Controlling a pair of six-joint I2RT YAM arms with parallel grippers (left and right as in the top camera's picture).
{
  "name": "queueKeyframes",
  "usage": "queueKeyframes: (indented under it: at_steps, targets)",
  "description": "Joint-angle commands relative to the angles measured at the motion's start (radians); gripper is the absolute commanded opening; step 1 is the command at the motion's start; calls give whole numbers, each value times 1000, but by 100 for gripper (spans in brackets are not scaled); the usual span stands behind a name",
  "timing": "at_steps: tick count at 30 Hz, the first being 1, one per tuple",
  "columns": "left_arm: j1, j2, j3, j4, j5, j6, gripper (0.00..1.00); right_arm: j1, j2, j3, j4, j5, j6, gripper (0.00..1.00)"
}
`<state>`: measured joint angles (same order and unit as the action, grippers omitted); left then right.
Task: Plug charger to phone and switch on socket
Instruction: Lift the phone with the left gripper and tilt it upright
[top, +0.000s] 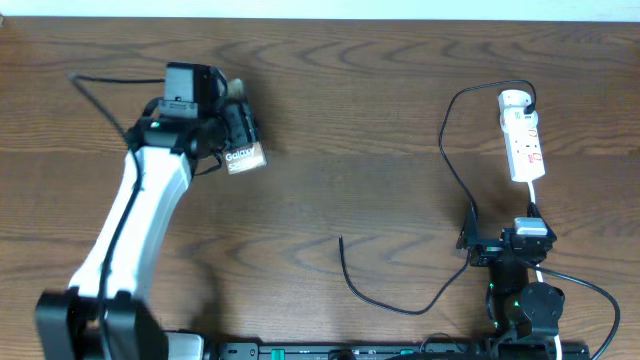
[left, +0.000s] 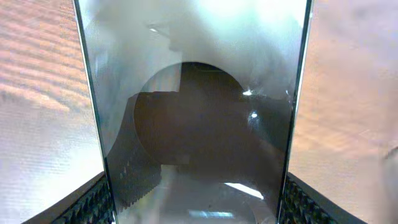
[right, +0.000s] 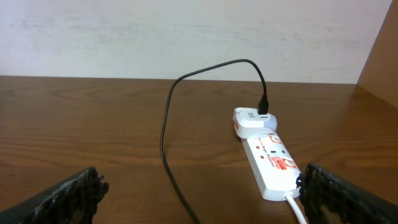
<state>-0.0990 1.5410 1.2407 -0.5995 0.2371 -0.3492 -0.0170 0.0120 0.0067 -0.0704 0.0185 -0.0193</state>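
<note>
Soft, even light from above; shadows faint on the table (top: 360, 100). Left wrist view: phone (left: 199, 74) face washed in white glare and reflections, wood behind blurred. Right wrist view crisp.

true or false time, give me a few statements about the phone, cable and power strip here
1. The left gripper holds the phone. True.
2. The free tip of the cable is plugged into the phone. False: it lies on the table, far from the phone.
3. The cable's other end sits in the white adapter on the power strip. True.
4. The right gripper is clamped on the power strip. False: it is open, short of the strip.
</note>
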Motion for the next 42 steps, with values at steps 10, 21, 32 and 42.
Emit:
queueKeyframes:
  at_steps: [10,21,32,42]
  targets:
    - [59,-116,31,-24,462,-821,8,8,-5,-1,-5,-2,-12,99]
    - [173,-116,31,-62,847,-1260,7,8,-5,-1,-5,-2,-12,99]
    - [194,-117,31,-66,911,-1337,7,8,-5,-1,-5,-2,-12,99]
    - [194,-117,31,-66,895,-1326,7,8,-5,-1,-5,-2,-12,99]
